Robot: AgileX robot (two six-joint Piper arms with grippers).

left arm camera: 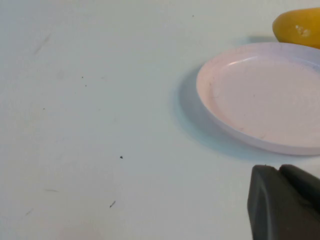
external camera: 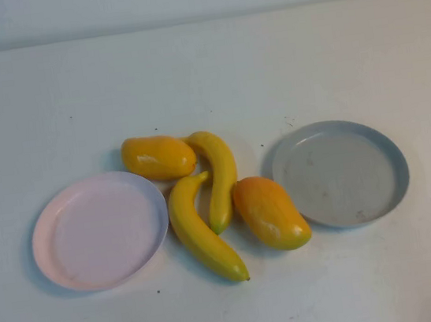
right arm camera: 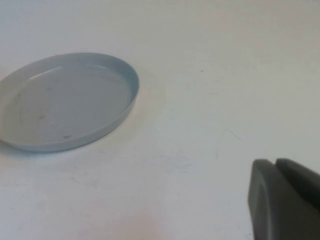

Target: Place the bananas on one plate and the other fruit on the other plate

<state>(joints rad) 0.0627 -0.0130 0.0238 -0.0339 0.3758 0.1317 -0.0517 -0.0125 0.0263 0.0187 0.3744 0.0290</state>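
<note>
Two yellow bananas lie side by side mid-table, one (external camera: 219, 176) further back and one (external camera: 201, 233) nearer the front. An orange-yellow mango-like fruit (external camera: 158, 157) rests behind the pink plate (external camera: 100, 230); its end shows in the left wrist view (left arm camera: 300, 26). The second such fruit (external camera: 271, 212) lies beside the grey plate (external camera: 340, 173). Both plates hold nothing. My left gripper (left arm camera: 278, 169) is shut, over bare table short of the pink plate (left arm camera: 265, 95). My right gripper (right arm camera: 274, 162) is shut too, off to the side of the grey plate (right arm camera: 65, 100). Neither arm appears in the high view.
The white tabletop (external camera: 204, 75) stretches wide behind the fruit up to a pale back wall. A few small dark specks (left arm camera: 121, 157) mark the surface near the left gripper.
</note>
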